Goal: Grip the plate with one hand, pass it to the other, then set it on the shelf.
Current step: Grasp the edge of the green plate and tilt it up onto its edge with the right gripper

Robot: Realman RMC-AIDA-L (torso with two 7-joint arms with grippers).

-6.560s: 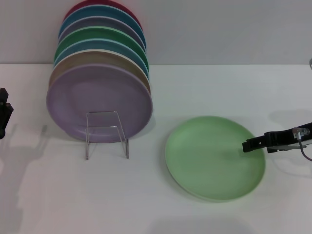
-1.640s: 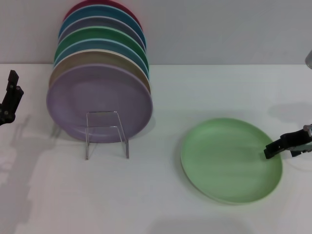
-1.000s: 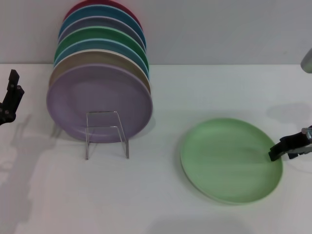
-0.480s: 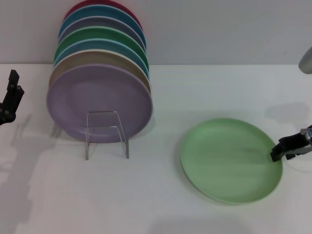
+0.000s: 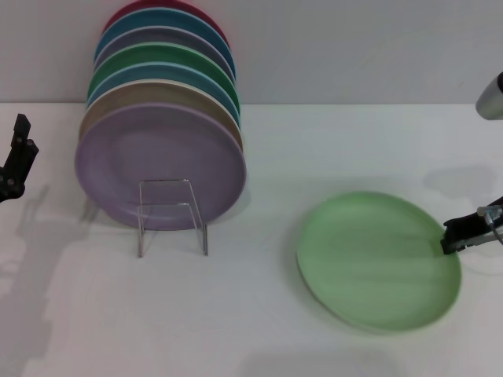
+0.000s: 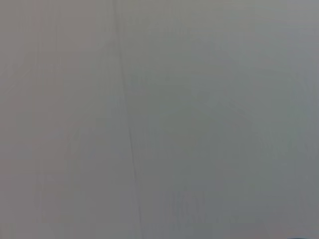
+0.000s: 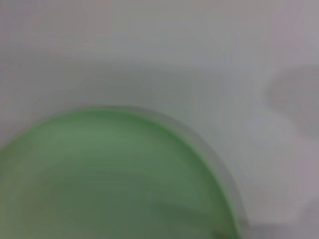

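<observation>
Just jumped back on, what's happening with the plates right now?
The right gripper is at the right edge of the light green plate, which lies on the white table to the right of the rack. Whether it grips the rim cannot be told. The left gripper waits at the table's far left. The other plates stand upright in the rack.

Eight plates in all. One light mint-green plate (image 5: 379, 263) lies flat on the white tabletop (image 5: 259, 330). Seven more stand on edge in one row on a single clear rack (image 5: 172, 216): a lilac plate (image 5: 159, 165) at the front, then tan, blue, dark green, grey-purple, blue, and red at the back. Two black pincers show: the left pincer (image 5: 17, 157) and the right pincer (image 5: 460, 233).
</observation>
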